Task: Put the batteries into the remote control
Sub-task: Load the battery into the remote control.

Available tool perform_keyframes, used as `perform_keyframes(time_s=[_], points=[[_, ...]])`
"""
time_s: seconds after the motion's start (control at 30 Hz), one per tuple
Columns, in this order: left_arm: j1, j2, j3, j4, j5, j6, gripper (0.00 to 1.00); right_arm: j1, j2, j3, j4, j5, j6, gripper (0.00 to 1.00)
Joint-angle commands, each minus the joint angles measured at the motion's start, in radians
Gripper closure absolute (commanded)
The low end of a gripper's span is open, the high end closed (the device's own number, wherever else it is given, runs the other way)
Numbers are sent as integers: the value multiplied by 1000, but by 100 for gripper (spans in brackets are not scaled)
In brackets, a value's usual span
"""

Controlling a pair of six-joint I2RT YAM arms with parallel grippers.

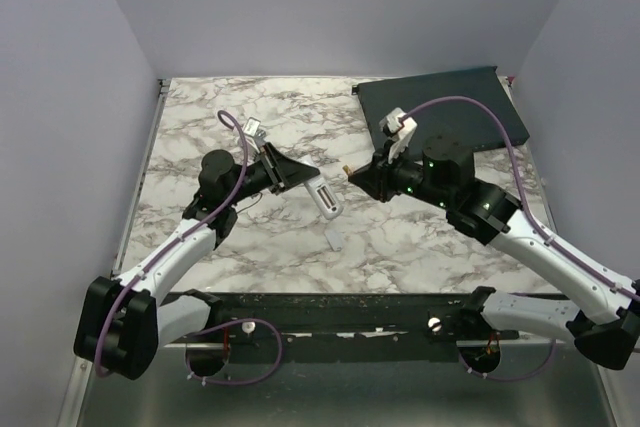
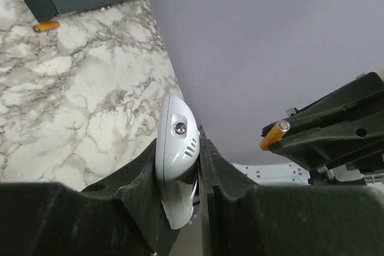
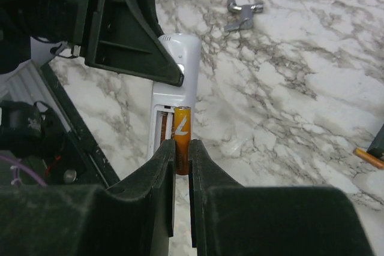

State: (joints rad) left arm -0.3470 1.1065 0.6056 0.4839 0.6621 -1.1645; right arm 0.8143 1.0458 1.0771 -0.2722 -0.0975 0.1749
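My left gripper (image 1: 303,182) is shut on the white remote control (image 1: 326,198) and holds it above the marble table, battery recess upward. In the left wrist view the remote (image 2: 176,139) is pinched on edge between the fingers. My right gripper (image 1: 359,175) is shut on an orange battery (image 3: 182,139), with its tip still off to the right of the remote, not yet over its open orange-copper recess (image 3: 162,131). That battery also shows in the left wrist view (image 2: 273,135). A second battery (image 3: 367,157) lies on the table beside the dark box.
A large dark flat box (image 1: 445,112) lies at the back right. A small pale grey plastic piece (image 1: 335,238) lies on the marble in front of the remote. A small metal part (image 1: 255,128) lies at the back left. Purple walls surround the table.
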Motion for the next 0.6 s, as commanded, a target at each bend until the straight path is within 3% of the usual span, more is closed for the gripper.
perform_keyframes(time_s=[0.0, 0.3, 0.57], points=[[-41, -7, -18, 81, -60, -52, 100, 0, 60, 74, -199, -136, -8, 99], [-58, 3, -31, 51, -158, -93, 100, 2, 166, 215, -369, -95, 11, 99], [-82, 54, -48, 167, -169, -139, 100, 3, 252, 300, -461, -113, 9, 99]])
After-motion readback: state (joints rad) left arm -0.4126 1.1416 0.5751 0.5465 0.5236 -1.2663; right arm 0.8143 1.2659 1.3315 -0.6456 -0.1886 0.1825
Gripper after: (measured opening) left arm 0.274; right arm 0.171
